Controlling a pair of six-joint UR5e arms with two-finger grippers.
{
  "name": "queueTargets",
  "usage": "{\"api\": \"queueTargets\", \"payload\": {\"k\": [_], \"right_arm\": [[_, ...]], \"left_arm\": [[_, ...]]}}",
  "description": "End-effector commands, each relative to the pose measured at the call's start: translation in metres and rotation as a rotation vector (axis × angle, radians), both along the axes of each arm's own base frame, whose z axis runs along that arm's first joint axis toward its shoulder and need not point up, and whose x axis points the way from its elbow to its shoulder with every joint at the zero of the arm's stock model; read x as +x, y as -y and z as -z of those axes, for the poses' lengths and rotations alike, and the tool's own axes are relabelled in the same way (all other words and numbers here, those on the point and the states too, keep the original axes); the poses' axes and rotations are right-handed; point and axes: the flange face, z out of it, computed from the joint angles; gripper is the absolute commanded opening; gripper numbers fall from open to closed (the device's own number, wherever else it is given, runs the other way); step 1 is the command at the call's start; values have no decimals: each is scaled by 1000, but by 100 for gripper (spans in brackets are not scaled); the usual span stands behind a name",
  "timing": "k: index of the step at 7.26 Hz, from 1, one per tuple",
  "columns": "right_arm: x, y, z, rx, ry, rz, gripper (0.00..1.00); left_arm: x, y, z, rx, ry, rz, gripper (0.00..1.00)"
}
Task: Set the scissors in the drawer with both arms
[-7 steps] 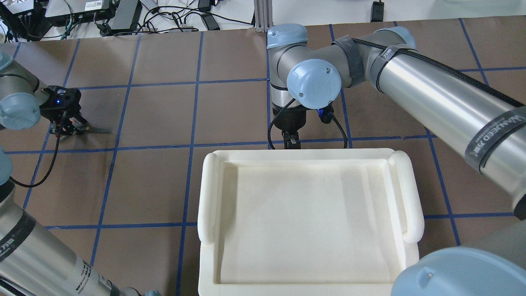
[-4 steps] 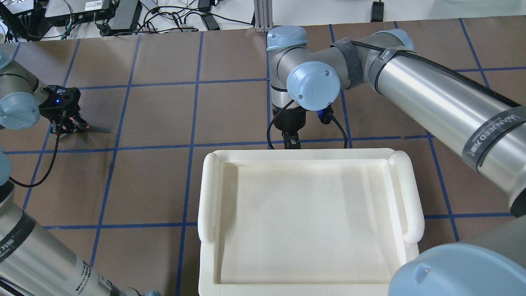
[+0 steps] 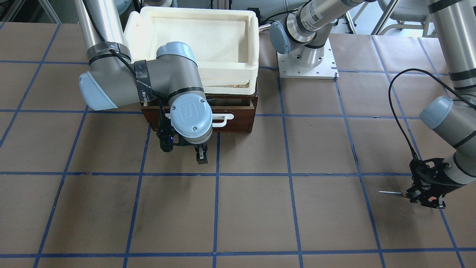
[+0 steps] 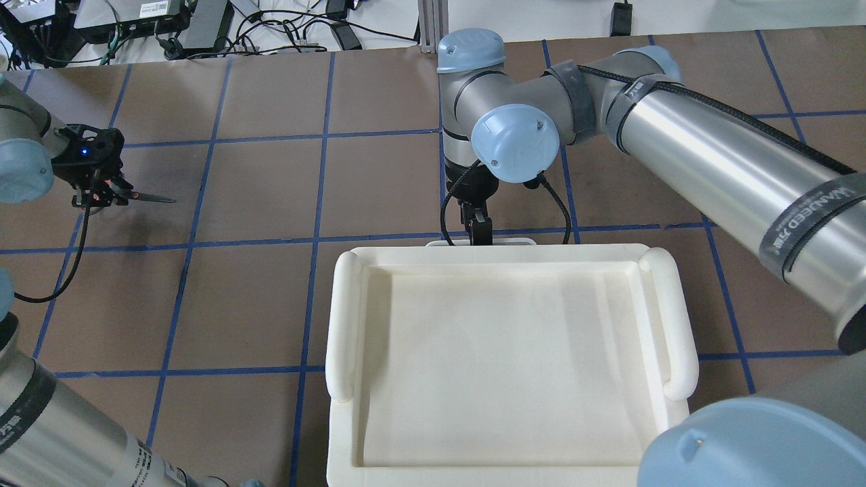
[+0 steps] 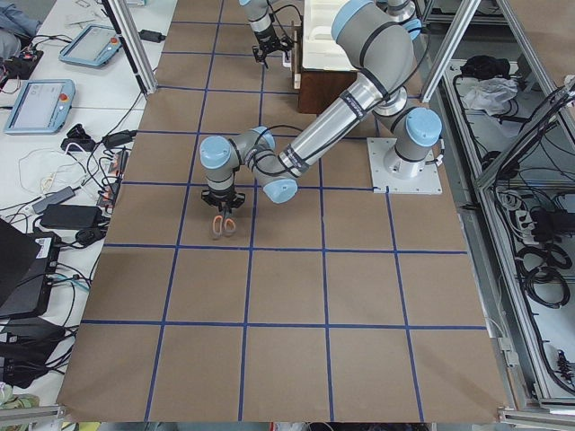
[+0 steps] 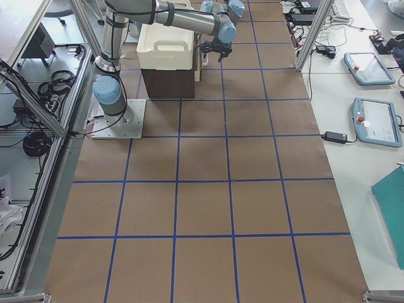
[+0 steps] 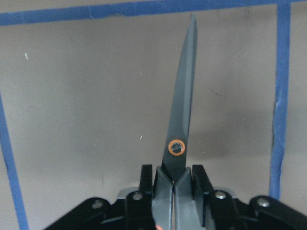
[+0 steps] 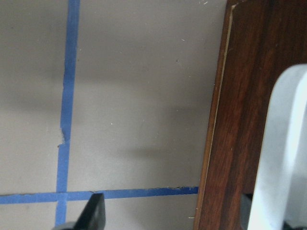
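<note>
My left gripper (image 4: 91, 184) is shut on the handles of the scissors (image 4: 152, 198) at the far left of the table. The slim blades point toward the table's middle. In the left wrist view the blades (image 7: 184, 96) stick out forward between the closed pads. In the front view this gripper (image 3: 427, 195) and the scissors (image 3: 390, 192) are at the right. My right gripper (image 4: 479, 228) is at the white handle (image 4: 507, 241) of the dark brown drawer (image 3: 243, 109). Its jaws stand apart. One finger (image 8: 93, 213) shows in front of the drawer front (image 8: 240, 120), and the other is hidden by the handle (image 8: 283, 153).
A cream-white plastic tray (image 4: 342, 318) sits on top of the drawer cabinet and hides the drawer's inside from above. The left arm's base plate (image 3: 306, 63) is beside the cabinet. The brown table has blue tape grid lines.
My left gripper has shifted up the overhead view with the scissors in it. My right wrist moved slightly away from the tray. The white drawer handle now shows past the tray's far edge.
</note>
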Motion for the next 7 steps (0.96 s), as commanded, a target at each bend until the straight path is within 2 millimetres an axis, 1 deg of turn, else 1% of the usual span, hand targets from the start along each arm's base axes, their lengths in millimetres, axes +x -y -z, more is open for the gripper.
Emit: {"api": "queueTargets", "payload": {"k": [1,2,3,4,5,6,7], "right_arm": [[-2,7,-5,-43,1,-69,100],[-2,14,-11,-60,13,-88,100],[-4,21,-17,-73,22,-104,100],[-3,26,-20,-83,25,-104,100],[-3,31,-16,-80,30,-117,100],[-3,37,-11,-77,29,-119,100],[-2,42,-11,-79,34,-127,100]], "left_arm": [[-22,-3,-40,-10,6,23,1],[-31,-5,-56,-12,7,32,0],[-50,-8,-72,-2,1,49,0],[-69,-13,-92,7,-2,32,0],[-95,-19,-120,-4,12,39,0],[-127,-28,-146,15,25,53,0],[-159,-42,-178,6,33,15,0]]}}
